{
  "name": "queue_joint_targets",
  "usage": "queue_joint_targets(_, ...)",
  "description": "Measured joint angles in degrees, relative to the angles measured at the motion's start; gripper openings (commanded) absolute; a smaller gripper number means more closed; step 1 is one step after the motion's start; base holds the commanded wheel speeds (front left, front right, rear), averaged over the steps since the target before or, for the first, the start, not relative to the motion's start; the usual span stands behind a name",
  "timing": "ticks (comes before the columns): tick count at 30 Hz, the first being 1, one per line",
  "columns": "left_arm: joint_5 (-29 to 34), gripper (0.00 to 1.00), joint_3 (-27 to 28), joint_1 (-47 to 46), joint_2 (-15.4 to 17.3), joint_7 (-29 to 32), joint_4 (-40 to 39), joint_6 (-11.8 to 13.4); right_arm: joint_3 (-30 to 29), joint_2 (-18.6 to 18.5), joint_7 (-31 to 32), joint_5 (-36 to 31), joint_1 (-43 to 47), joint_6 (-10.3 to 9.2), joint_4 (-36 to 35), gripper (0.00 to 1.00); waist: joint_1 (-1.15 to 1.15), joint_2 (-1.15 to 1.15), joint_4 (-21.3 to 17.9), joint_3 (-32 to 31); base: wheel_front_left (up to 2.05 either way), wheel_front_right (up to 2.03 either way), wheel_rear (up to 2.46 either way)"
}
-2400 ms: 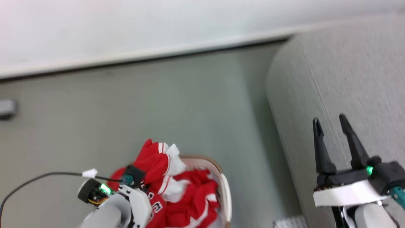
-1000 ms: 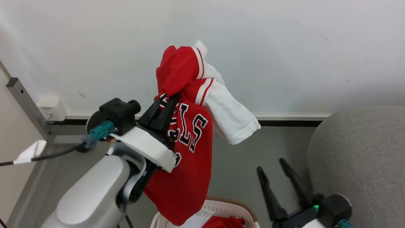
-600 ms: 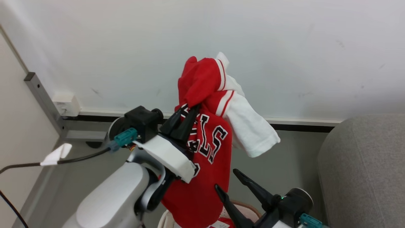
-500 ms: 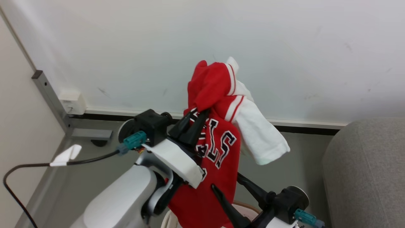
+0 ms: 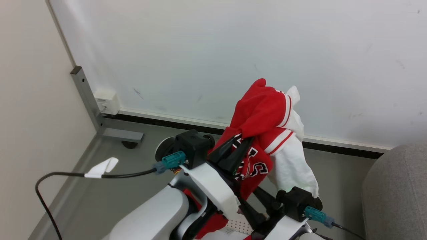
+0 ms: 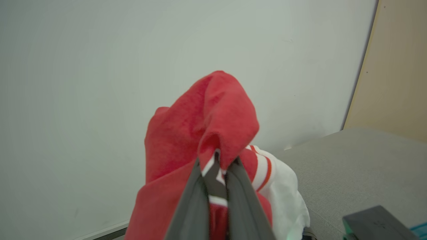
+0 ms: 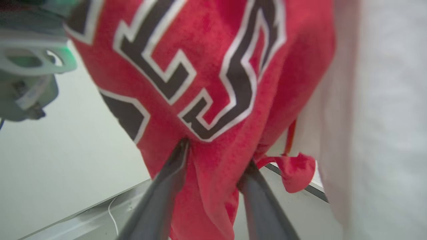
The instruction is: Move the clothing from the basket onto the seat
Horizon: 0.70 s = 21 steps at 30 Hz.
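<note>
The clothing [image 5: 262, 110], a red jersey with black-and-white lettering and white stripe trim, hangs bunched in the air in front of the wall. My left gripper [image 5: 241, 142] is shut on its upper folds; the left wrist view shows both fingers pinched on the red cloth [image 6: 206, 126]. White fabric [image 5: 293, 166] hangs with it on the right. From below, my right gripper [image 7: 215, 160] stands open, its fingers astride the jersey's lower red fabric [image 7: 206, 83]. A perforated patch of the basket [image 5: 233, 228] peeks out at the bottom edge. The grey seat [image 5: 397, 193] lies at the right.
A white wall [image 5: 217, 50] stands close behind the garment, with a dark baseboard and grey floor [image 5: 140, 156] below. A metal post [image 5: 88, 100] with a white socket box stands at the left corner. A black cable [image 5: 66, 175] trails from my left wrist.
The head camera has swung. My left gripper has kept its hold on the lifted jersey. My right gripper rose from below and pushed its fingers around the jersey's hanging lower part.
</note>
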Motion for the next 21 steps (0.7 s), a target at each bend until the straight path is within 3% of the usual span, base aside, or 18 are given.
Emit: queue_joint_targets(21,-1.2,0.00,1.9,1.0,1.9,-0.9,2.3,1.6,-5.2,0.0,0.0,-1.5,3.7,0.00,-5.4,0.00,0.00,0.00,-2.6,0.7,0.00,0.00,0.00)
